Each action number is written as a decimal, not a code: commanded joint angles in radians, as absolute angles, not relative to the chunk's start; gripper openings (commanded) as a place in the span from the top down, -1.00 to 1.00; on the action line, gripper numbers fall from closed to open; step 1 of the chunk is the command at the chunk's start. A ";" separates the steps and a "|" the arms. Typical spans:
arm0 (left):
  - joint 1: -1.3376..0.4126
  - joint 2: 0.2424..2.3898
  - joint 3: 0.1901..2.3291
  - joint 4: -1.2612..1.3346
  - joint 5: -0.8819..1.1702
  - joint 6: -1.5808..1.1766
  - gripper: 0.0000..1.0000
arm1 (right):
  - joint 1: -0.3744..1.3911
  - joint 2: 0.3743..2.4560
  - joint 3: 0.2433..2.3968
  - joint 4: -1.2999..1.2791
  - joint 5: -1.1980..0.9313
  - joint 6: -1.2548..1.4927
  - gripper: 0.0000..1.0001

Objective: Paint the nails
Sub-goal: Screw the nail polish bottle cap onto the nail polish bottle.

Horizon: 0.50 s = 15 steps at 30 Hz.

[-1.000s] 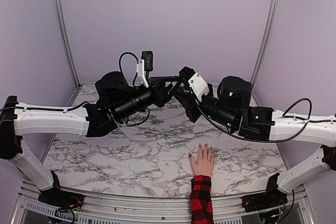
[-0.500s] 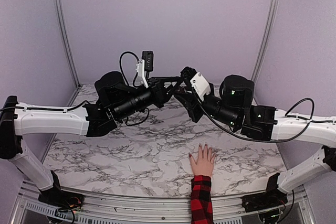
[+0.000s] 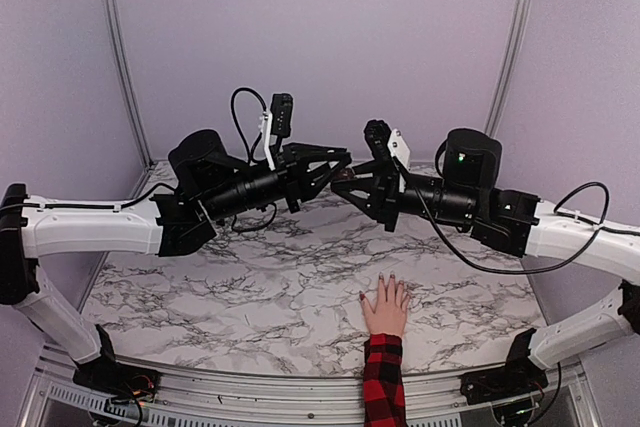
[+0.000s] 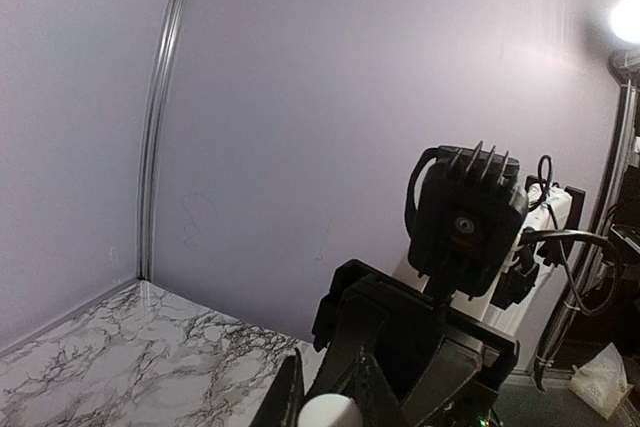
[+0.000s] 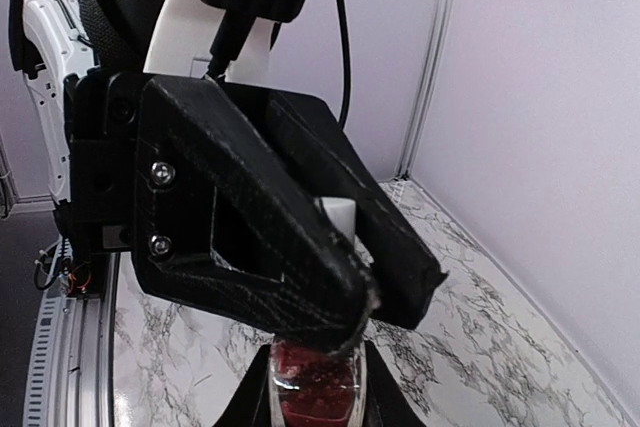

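A pale hand [image 3: 386, 307] in a red-and-black plaid sleeve [image 3: 383, 387] lies flat at the table's near edge, and the nails [image 3: 386, 278] are tiny dark tips pointing away. Both arms meet in the air above the table's far side. My right gripper [image 5: 310, 409] is shut on a small glass bottle of dark red polish [image 5: 308, 387]. My left gripper [image 3: 338, 169] comes in from the left and is shut on the bottle's white cap [image 5: 340, 213]. In the left wrist view that cap [image 4: 330, 415] shows between the left gripper's [image 4: 322, 403] black fingers.
The marble-patterned table [image 3: 250, 297] is walled by lilac panels with metal corner posts [image 3: 120, 57]. The arm bases stand at the near corners. The hand lies well below and in front of the joined grippers.
The left gripper has shut on the white cap. The right wrist has swung up and to the right, level with the left, and the meeting point has risen slightly. The hand has stayed still.
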<state>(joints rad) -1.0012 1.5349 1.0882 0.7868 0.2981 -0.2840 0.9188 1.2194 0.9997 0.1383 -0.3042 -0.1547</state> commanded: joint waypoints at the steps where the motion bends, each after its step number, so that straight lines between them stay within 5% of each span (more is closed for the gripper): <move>1: -1.034 1.545 1.072 0.764 0.564 -0.277 1.00 | 0.940 1.219 1.044 0.230 -0.621 -0.158 1.00; 15: -1.035 1.560 1.076 0.752 0.838 -0.250 1.00 | 0.924 1.232 1.054 0.305 -0.951 -0.107 1.00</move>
<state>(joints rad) -0.9901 1.5162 1.0840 0.8398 0.6830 -0.1879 0.8913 1.2060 0.9997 0.1421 -0.7189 -0.0650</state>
